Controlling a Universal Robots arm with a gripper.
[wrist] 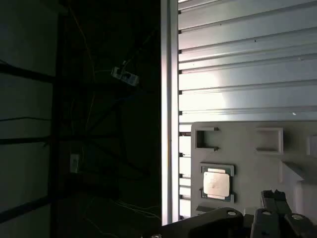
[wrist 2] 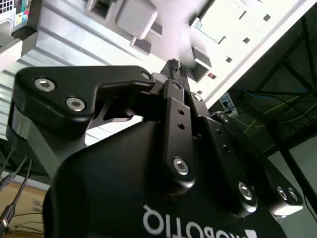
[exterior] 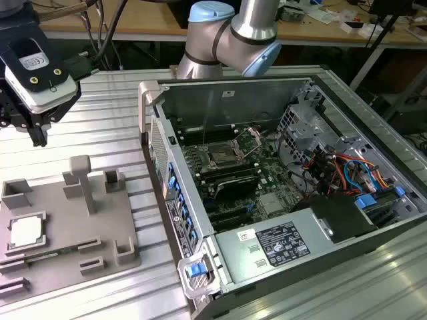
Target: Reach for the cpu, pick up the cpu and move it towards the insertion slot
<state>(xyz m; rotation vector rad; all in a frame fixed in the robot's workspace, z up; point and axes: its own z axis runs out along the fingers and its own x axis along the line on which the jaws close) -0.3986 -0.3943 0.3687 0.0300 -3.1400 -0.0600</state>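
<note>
On the grey fixture [exterior: 100, 233]: the cpu [exterior: 27, 231] lies flat in a square recess, silvery top plate up, near the fixture's edge on the exterior view's left; nothing touches it; in the first wrist view that side of the fixture runs just beside the surface's edge

Fixture: it rests on the ribbed metal surface [exterior: 113, 113], near the surface's corner on the exterior view's left; a grey upright post [exterior: 80, 180] stands toward its far edge

Tool: the tool [exterior: 35, 133] hangs above the grey fixture on the exterior view's left, fingers pointing down, well apart from the cpu; in the second wrist view the fingertips [wrist 2: 173, 64] stand together with nothing between them

Insertion slot: the insertion slot [exterior: 220, 158] sits on the green board inside the open computer case [exterior: 373, 220]; shiny frame, dark centre; well apart from both the cpu and the tool

Case: it lies on its side on the surface, toward the exterior view's right, just beside the fixture

Arm: silver and blue joints [exterior: 233, 33] rise behind the case's far wall
</note>
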